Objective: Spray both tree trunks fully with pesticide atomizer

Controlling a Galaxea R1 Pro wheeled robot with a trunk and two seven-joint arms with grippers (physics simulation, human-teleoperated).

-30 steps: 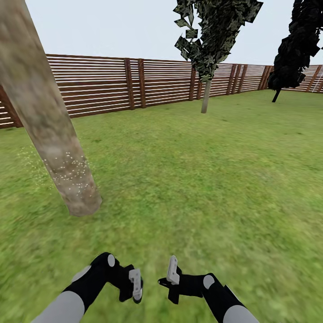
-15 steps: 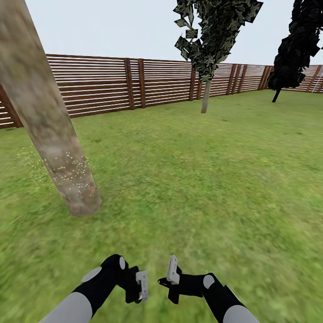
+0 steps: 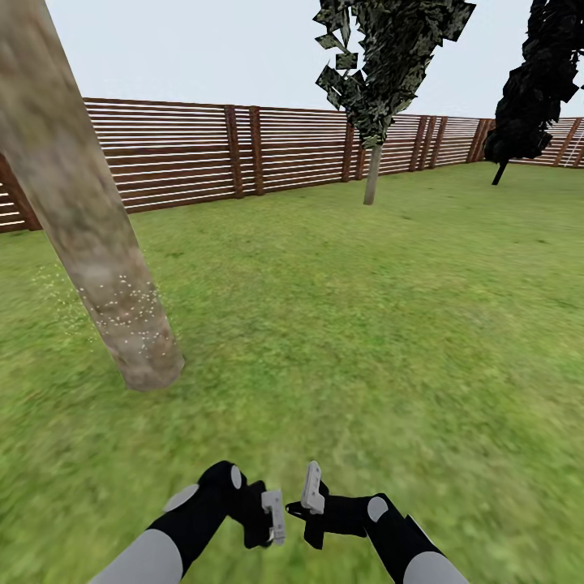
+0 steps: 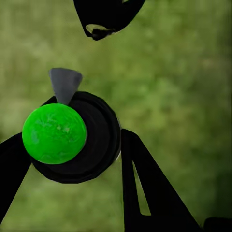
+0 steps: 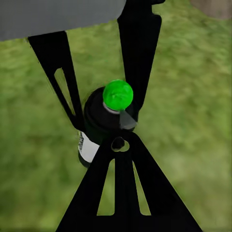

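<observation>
1. Green lawn of the garden runs back to a slatted fence; the crown of the tree trunk at upper left is cut off, pesticide specks dotting its base.
2. A dark tree stands far right.
3. The left gripper has shifted toward the right gripper at bottom centre.
4. The pesticide atomizer sits pinched between the left fingers; the right gripper's jaws are shut next to it.

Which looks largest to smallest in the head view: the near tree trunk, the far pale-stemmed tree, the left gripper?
1. Near tree trunk, largest by far, partly because it stands close to the camera.
2. Far tree by the fence.
3. Left gripper, smallest, though nearest; it holds the pesticide atomizer.
</observation>
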